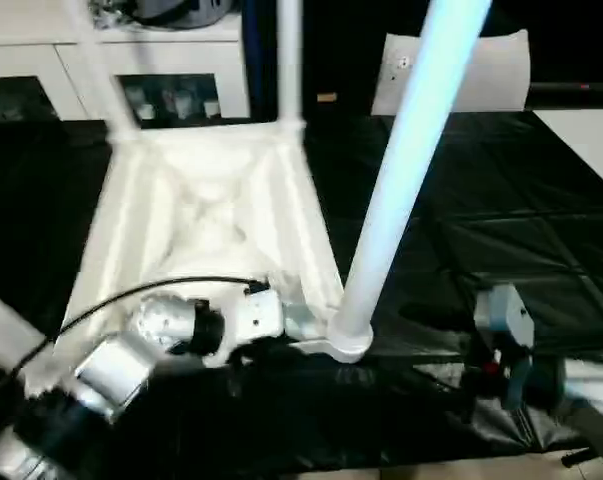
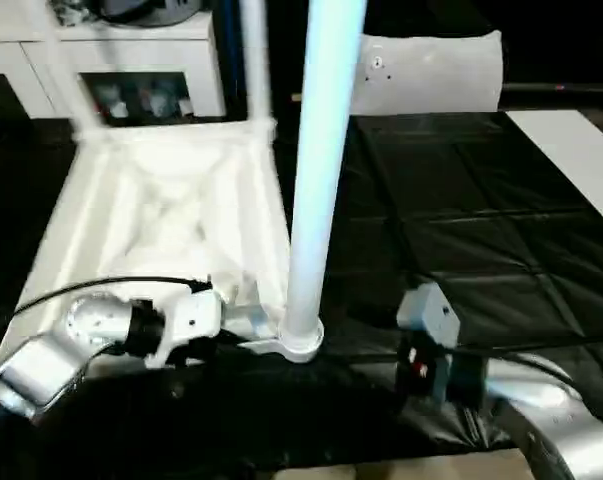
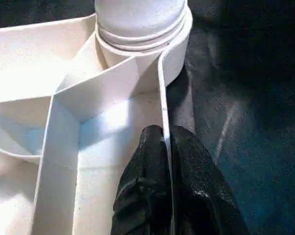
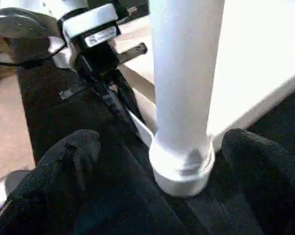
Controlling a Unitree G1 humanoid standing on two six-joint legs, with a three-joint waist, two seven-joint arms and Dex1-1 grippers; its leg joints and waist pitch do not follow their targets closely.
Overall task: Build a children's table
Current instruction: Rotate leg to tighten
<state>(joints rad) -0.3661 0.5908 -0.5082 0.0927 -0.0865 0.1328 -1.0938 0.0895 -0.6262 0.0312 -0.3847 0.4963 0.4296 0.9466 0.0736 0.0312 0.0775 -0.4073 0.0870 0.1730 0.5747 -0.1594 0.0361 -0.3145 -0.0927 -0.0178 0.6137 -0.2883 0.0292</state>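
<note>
Left wrist view: tabletop rim between left hand fingers

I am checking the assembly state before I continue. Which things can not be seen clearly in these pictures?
- Near leg: its top is cut off by the upper edge of the head views.
- Near corner socket: how deep the leg sits is hidden inside it.
- Tabletop ribs: blurred in the head views.
- Left gripper fingers pinch the tabletop's side wall; the arm hides that corner in the head views.

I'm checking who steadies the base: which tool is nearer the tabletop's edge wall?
Left. The left tool is shut on the tabletop edge wall beside the near leg. The right tool stands open on either side of that leg's base, off the wall.
</note>
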